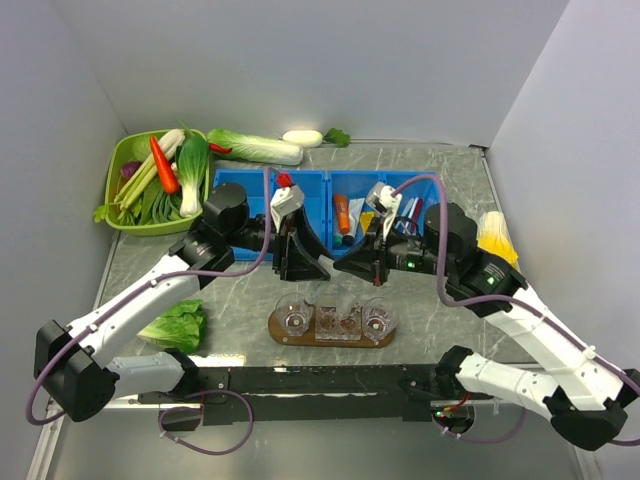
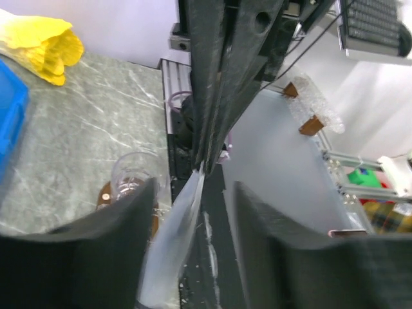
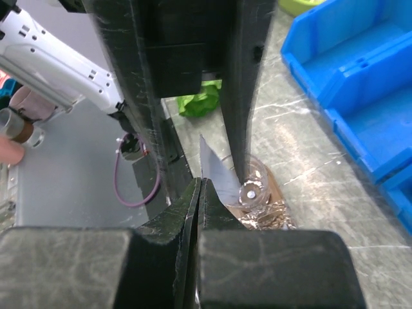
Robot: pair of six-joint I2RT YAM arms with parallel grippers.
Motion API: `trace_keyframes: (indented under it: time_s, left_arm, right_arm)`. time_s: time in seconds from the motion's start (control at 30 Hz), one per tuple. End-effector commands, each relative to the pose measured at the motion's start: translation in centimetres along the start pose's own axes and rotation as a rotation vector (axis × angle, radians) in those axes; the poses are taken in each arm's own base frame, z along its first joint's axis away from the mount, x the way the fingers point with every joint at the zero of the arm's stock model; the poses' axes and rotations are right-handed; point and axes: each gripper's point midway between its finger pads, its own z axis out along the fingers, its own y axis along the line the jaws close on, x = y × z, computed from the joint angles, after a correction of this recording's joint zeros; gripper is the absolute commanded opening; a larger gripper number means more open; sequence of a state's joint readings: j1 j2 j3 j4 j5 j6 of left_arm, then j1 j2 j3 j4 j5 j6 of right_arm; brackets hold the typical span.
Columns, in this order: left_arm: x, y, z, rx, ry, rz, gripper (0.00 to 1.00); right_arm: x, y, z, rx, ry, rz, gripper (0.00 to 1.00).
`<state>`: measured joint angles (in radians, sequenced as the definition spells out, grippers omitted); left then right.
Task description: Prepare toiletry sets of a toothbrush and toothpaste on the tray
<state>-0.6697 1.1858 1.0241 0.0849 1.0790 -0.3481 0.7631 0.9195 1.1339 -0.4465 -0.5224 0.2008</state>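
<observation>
Right wrist view: the right gripper [image 3: 199,185] has its jaws pressed together on the flat end of the toothpaste [image 3: 215,168], a silvery tube that sticks out beyond them toward 12 o'clock. Left wrist view shows the left gripper [image 2: 193,193] with its jaws parted, one on either side of the same tube. The tube lies close to the jaw at 9 o'clock, with a gap on the other side. From above, both grippers meet tip to tip over the table [image 1: 470,180]. The tray [image 1: 283,334], carrying clear cups [image 1: 293,318], lies at 6 o'clock from them. The tube is held in the air, not on the tray. Blue bins [image 1: 245,190] sit at 12 o'clock and a green basket [image 1: 118,175] at 10 o'clock.
</observation>
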Motion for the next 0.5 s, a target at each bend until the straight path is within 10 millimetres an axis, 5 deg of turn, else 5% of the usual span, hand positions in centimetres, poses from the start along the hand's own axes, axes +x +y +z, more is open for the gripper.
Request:
trace_keyframes:
  time_s: [0.0, 0.17, 0.47]
  left_arm:
    - [-2.8, -0.9, -0.3, -0.019, -0.054, 0.099, 0.79]
    - [-3.8, -0.1, -1.1, -0.105, -0.107, 0.117, 0.99]
    - [-6.4, 1.5, -5.2, -0.333, -0.240, 0.203, 0.97]
  right_arm:
    - [-2.3, 0.8, -1.5, 0.006, -0.113, -0.050, 0.00]
    - [-2.4, 0.6, -2.0, 0.031, -0.114, -0.058, 0.00]
    - [-1.8, 0.7, -3.1, 0.075, -0.074, -0.060, 0.00]
